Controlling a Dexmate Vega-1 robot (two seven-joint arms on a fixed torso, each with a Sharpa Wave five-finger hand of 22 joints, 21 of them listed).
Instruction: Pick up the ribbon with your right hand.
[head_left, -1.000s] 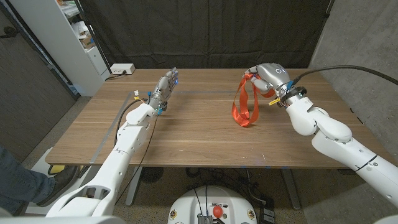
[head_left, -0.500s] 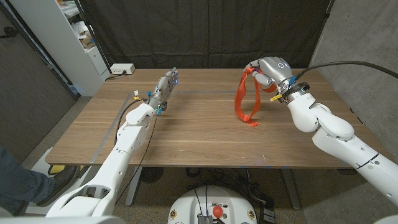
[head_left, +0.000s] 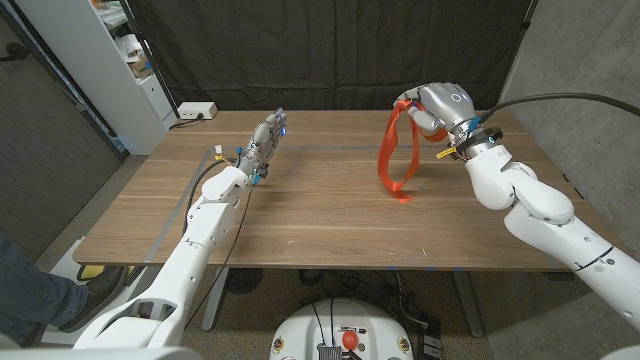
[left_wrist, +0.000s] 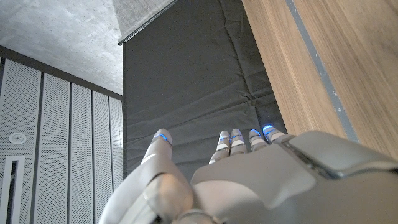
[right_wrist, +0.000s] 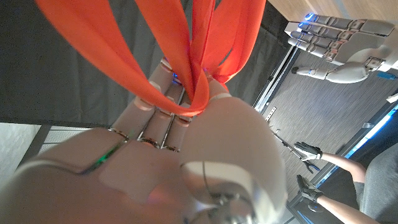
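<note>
R hand (head_left: 432, 108) is gripping ribbon (head_left: 393, 160), lifting higher than 1 s ago; tail barely clearing table (head_left: 300, 215). Pick nearly done. L hand (head_left: 264, 140) idling, fingers apart, holding nothing.

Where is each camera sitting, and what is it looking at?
Head view: up on the robot's head, looking down at the wooden table; both arms show, the right hand holding the orange ribbon.
Left wrist view: on the left wrist, looking along the left hand toward a dark curtain.
Right wrist view: on the right wrist, looking along the right hand gripping the ribbon.
Shared: the ribbon, and the left hand, show in head and right wrist views.
</note>
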